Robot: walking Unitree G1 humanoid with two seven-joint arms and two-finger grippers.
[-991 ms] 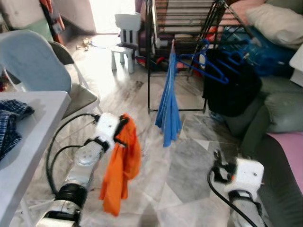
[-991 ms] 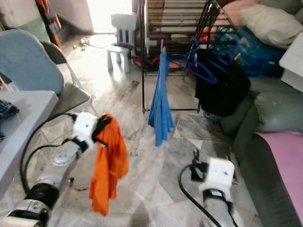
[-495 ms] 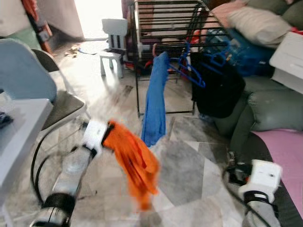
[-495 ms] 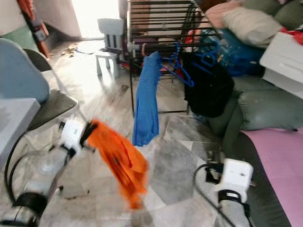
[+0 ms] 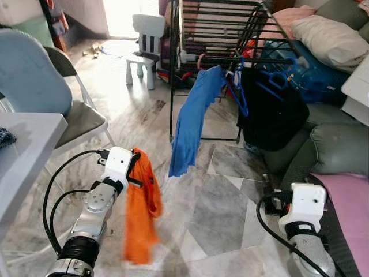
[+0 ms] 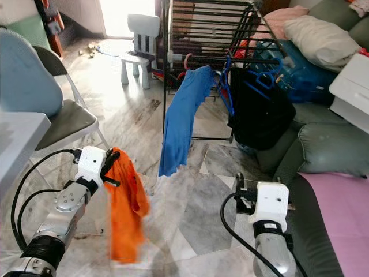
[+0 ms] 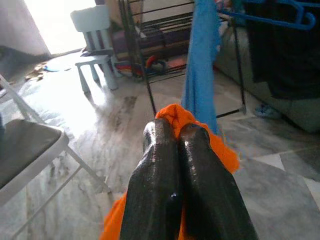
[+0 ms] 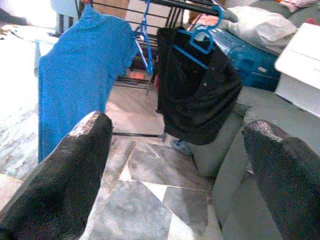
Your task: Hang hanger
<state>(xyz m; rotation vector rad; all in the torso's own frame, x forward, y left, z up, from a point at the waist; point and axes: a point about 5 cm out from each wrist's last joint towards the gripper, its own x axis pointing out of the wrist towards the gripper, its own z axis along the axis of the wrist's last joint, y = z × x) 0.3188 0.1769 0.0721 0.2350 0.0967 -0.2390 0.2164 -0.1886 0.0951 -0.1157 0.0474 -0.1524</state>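
Left gripper (image 7: pixel 175 137), fingers pressed together on bunched orange cloth (image 5: pixel 140 216) that hangs limp and blurred toward the marble floor (image 5: pixel 219 208); any hanger inside the cloth hidden by its folds. Right gripper (image 8: pixel 175 150), low at the right beside the grey sofa (image 5: pixel 337 144), fingers spread wide with nothing between them. Ahead, black drying rack (image 5: pixel 219 23) with a blue garment (image 5: pixel 193 118), a black garment (image 5: pixel 271 107) and blue hangers (image 5: pixel 277 81), rack top cut off; white child's chair (image 5: pixel 144 43) beyond, grey folding chair (image 5: pixel 34 86) and table corner (image 5: pixel 26 150) at the left.
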